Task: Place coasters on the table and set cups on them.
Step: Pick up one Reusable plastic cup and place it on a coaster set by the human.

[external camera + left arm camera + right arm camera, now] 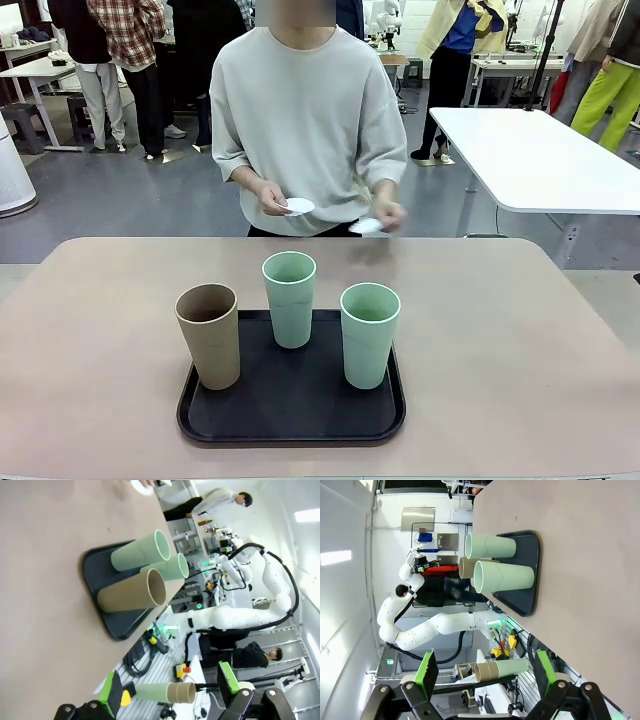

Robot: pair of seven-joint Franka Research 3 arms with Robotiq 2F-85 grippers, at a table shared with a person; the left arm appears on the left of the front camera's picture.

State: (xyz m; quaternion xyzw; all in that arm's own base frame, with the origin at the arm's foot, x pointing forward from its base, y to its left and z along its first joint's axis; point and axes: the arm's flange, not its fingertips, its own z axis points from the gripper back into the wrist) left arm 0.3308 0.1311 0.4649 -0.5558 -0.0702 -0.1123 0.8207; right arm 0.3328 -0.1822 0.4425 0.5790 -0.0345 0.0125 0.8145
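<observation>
Coasters [298, 206] in hand [271, 195], front view

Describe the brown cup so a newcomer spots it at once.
On the beige-pink table, find the black tray. Of three tall cups standing on it, the tan-brown cup is on the robot's left. The other two cups are mint green.

From where I stand, no writing can be read anywhere. The cups [289, 298] are plain, and so are the black tray [290, 420] and the surface [520, 350]. Any labels on the equipment in the background are too small and blurred to make out.
</observation>
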